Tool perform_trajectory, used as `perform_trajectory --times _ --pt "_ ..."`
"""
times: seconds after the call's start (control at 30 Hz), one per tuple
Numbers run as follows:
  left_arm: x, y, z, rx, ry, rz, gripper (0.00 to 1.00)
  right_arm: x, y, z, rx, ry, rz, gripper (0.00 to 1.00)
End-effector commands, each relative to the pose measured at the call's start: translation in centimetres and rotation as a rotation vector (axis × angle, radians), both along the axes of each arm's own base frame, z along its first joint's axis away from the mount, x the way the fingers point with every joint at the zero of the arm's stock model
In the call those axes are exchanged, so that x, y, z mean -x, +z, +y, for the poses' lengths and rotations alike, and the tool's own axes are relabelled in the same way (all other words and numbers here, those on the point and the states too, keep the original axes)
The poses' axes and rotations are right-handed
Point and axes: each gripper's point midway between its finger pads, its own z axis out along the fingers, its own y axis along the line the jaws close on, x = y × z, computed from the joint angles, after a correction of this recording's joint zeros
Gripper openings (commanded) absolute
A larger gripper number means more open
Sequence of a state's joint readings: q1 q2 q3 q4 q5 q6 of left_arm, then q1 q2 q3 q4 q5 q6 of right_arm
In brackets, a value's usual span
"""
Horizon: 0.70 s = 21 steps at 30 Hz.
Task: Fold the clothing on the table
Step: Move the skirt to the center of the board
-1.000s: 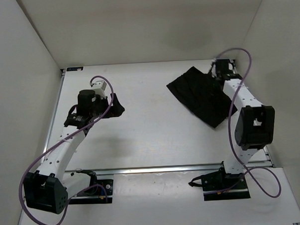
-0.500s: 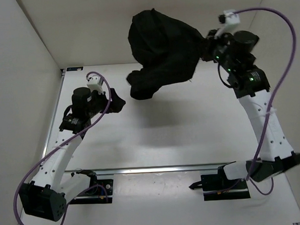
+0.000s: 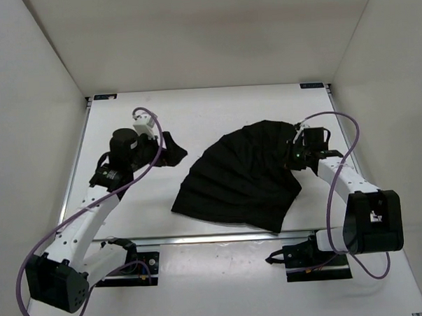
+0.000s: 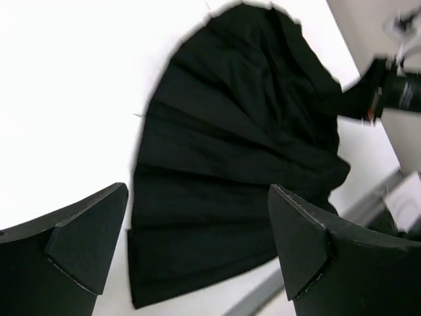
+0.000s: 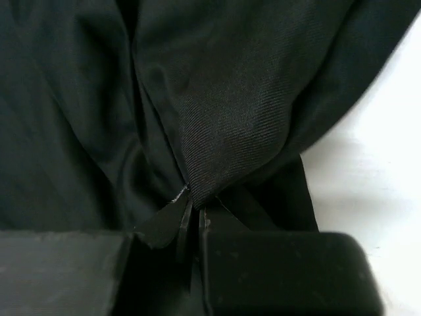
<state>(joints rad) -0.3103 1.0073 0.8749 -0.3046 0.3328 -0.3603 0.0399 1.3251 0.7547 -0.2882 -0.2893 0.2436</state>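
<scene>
**Mia:** What is the arm on the left doing?

**Ben:** The left gripper (image 3: 175,150) is hanging over the table (image 3: 195,113), near the left side of the skirt (image 3: 233,178) but not touching it. Its jaws are standing wide apart and are holding nothing.

**Mia:** Where is the skirt lying?

**Ben:** It is lying on the table, from the middle over to the right, spread out like a fan. The wide edge is pointing to the near left. The narrow end is pointing right.

**Mia:** And on the right?

**Ben:** The right gripper (image 3: 297,157) is pinching that narrow end. Its jaws are pressing together on a small bit of the cloth.

**Mia:** So what step is going on?

**Ben:** I am guessing the skirt is getting laid flat, ready for the first fold.

**Mia:** How should it go to turn out nice?

**Ben:** I am thinking the left gripper should be coming in low at the wide edge and pinching a corner there, not a big bunch. Then it should be lifting just a little and carrying that side over slowly, so the little pleats are staying straight. The right gripper should be holding its end down, so the skirt is not sliding. The cloth is soft, so a quick pull may be making it crumple.

**Mia:** Now I am counting!

**Ben:** I am counting one table, two arms, two grippers, one skirt.
</scene>
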Motion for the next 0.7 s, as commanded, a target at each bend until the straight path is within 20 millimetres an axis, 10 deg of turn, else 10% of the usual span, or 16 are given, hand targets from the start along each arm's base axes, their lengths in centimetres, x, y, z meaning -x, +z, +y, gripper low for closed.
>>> perform_trajectory --times 0.0,0.23,0.43,0.5,0.6,0.63,0.67 --pt "1.7 -1.3 -3.6 0.012 -0.109 0.06 0.99 -3.3 4.7 1.7 -0.062 0.052 -0.191 0.0" --pt "5.4 -6.7 -10.6 0.032 -0.24 0.275 0.98 -2.7 7.0 10.8 -0.166 0.267 -0.204 0.0" --pt "6.3 -10.5 -11.3 0.008 -0.217 0.354 0.9 -3.7 7.6 8.1 -0.097 0.194 -0.228 0.02" --pt "6.0 -11.8 -11.4 -0.028 -0.191 0.355 0.91 -3.7 6.6 5.3 -0.08 0.137 -0.204 0.15" --pt "5.5 -13.1 -12.5 -0.087 -0.161 0.362 0.86 -3.1 4.2 0.8 0.031 0.07 -0.157 0.65" --pt "5.8 -14.0 -12.8 -0.11 -0.165 0.388 0.83 -2.8 3.9 -0.3 0.061 0.053 -0.144 0.97" --pt "5.3 -14.3 -13.0 -0.119 -0.158 0.395 0.81 -2.5 3.5 -0.9 0.078 0.059 -0.14 0.99"
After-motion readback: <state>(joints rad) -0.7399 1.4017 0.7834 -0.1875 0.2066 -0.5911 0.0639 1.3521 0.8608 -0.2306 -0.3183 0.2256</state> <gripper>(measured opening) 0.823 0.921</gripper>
